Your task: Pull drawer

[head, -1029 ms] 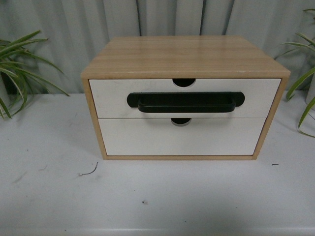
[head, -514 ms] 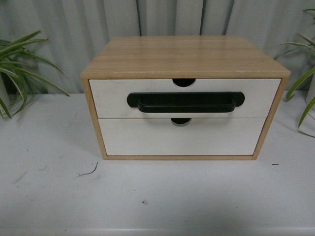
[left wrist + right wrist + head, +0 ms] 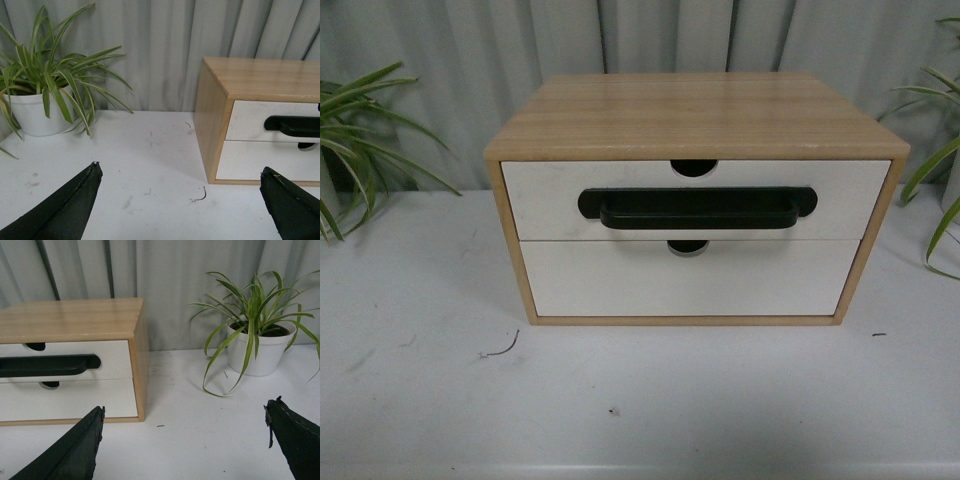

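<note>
Left wrist view: left gripper point(image 3: 180, 167) jaws spread wide, both dark fingers point(image 3: 67, 210) hanging over the white table point(image 3: 150, 150), touching nothing. A small dark curl of wire point(image 3: 200, 196) lies on the table between them, just near of the cabinet's left corner.

Right wrist view: right gripper point(image 3: 185, 406) likewise spread wide over bare tabletop, gripping nothing.

Wooden cabinet point(image 3: 695, 110) stands mid-table, beyond both grippers. From the left jaws it lies far and to the right; from the right jaws, far and to the left. Both are well apart from it.

Drawer point(image 3: 550, 195) is the upper of two, pushed in, its white front level with the casing. The black bar handle point(image 3: 697, 207) runs across its middle, with the half-round notch point(image 3: 694, 167) in the top edge. The plain lower drawer point(image 3: 690, 285) sits directly under it, also shut.

Potted plant in white pot point(image 3: 32, 112) stands far left. A second potted plant point(image 3: 255, 347) stands far right. Grey curtain point(image 3: 470, 50) hangs behind everything.
</note>
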